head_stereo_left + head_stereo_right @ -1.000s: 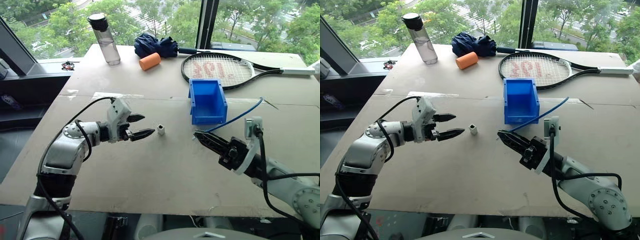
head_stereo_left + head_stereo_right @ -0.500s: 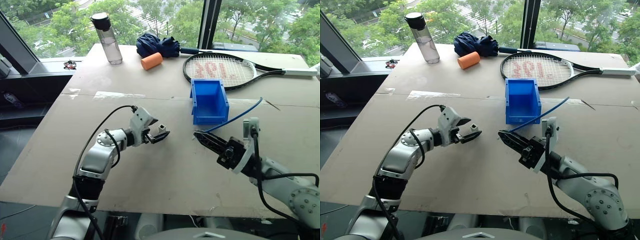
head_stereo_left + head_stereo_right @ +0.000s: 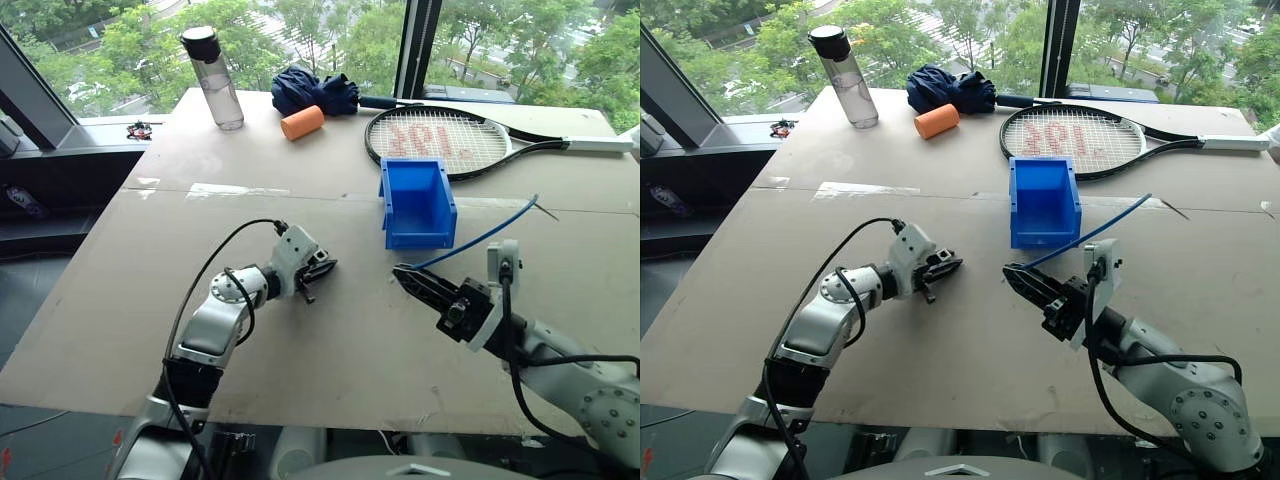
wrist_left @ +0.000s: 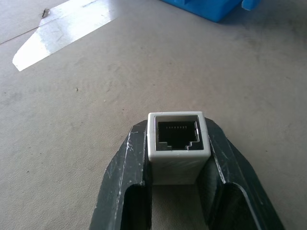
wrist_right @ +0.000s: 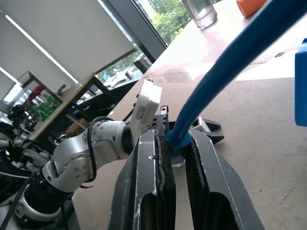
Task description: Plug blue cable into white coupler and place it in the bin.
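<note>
We are pinching the white coupler (image 4: 178, 143) in our left gripper (image 3: 318, 269), near the bin (image 3: 417, 203), socket outward for mating. Our right gripper (image 3: 415, 282) is clamping the blue cable (image 3: 482, 237) near its plug.

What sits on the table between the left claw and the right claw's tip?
Nothing: bare table separates the left claw, shut on the white coupler, from the right claw, in both eye views.

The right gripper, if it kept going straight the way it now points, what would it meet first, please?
Probably the left gripper, shut on the white coupler. The right gripper, holding the blue cable, aims at it across bare table; depth is uncertain.
</note>
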